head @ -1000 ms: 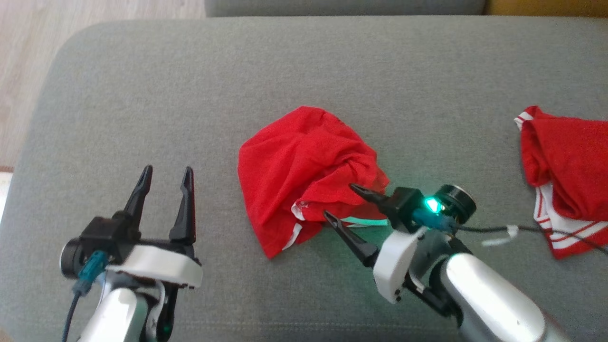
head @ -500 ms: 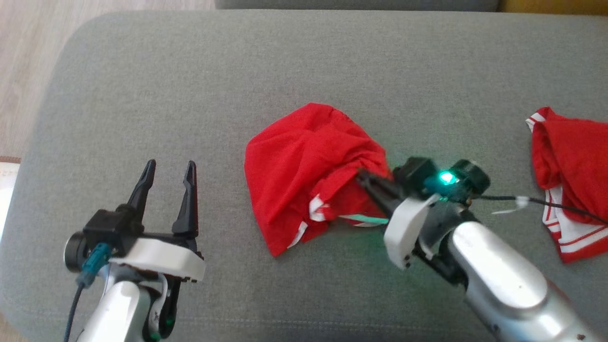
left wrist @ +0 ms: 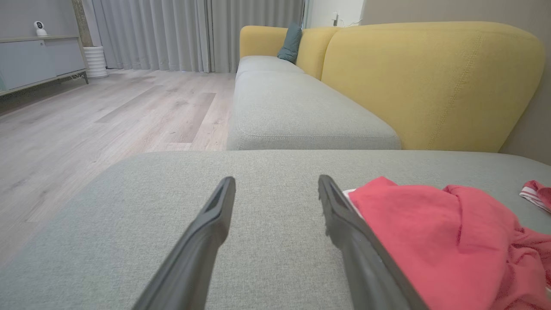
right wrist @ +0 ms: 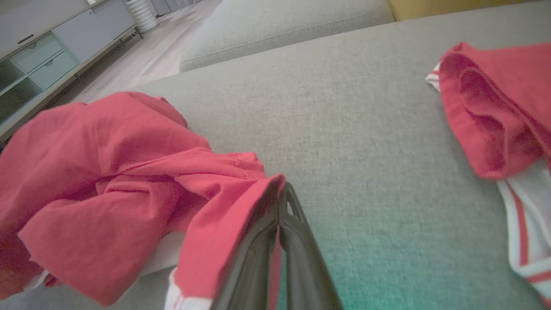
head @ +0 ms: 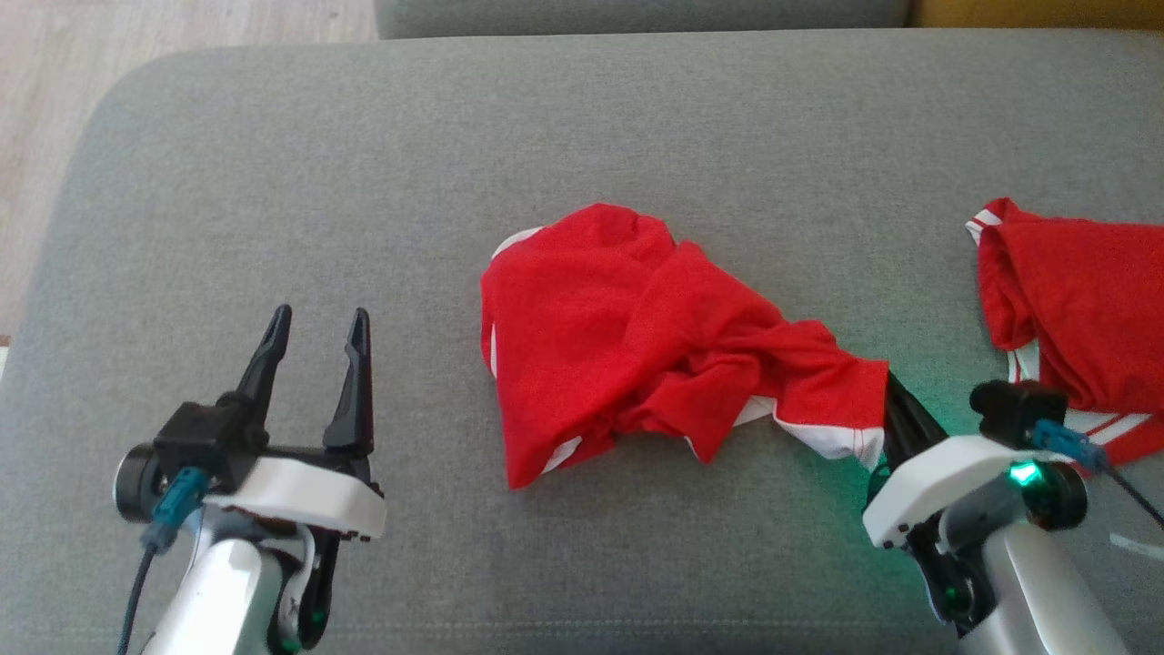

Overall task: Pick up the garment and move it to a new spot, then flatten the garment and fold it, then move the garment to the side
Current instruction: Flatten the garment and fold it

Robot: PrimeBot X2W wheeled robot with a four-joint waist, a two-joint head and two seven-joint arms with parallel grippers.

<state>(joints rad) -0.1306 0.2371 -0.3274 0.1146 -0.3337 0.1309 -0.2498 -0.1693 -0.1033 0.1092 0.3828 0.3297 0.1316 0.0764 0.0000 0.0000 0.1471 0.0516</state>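
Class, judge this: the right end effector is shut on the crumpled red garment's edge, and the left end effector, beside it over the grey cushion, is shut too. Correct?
One error: the left end effector is open, jaws apart, as the left wrist view shows. The right end effector is indeed shut on the edge of the red garment.

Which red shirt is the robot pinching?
The crumpled red garment in the middle of the cushion: the right gripper is shut on its white-trimmed edge. The other red garment, at the right, lies free of the fingers.
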